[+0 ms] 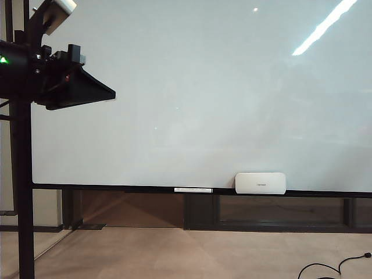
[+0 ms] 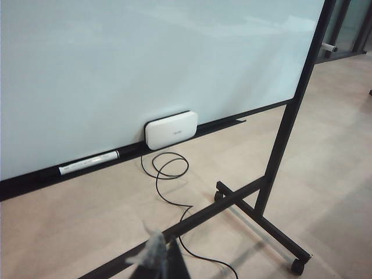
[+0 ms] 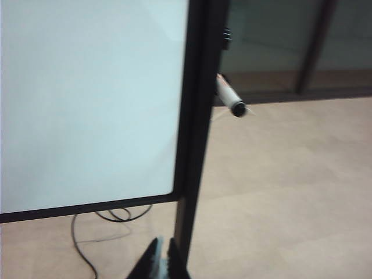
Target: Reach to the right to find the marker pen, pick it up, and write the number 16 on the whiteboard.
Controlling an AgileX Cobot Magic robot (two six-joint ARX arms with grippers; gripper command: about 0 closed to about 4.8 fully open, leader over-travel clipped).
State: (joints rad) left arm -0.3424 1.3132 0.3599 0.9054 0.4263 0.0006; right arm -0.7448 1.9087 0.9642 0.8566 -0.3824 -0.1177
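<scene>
I am facing the whiteboard (image 1: 192, 87), which is filling most of the exterior view, its glossy surface blank. On the black lower rail (image 1: 145, 189) the white eraser block (image 1: 260, 182) is standing right of the middle, and a thin white strip (image 1: 193, 189) is lying just beside it toward the left. My left hand (image 2: 156, 256) is showing only at the frame edge of the left wrist view, blurred, so I cannot tell whether its fingers are spread or pressed together; it is raised in front of the left part of the whiteboard, empty as far as I can see. My right hand (image 3: 161, 261) is sitting low beside the board's right-hand stand post (image 3: 195, 133), fingers pressed together and pinching nothing. The marker pen (image 3: 229, 97) is sticking out from behind that post at the board's right edge, dark end toward the camera, well apart from my right hand. A black cable (image 2: 168, 174) is looping on the floor below the rail.
</scene>
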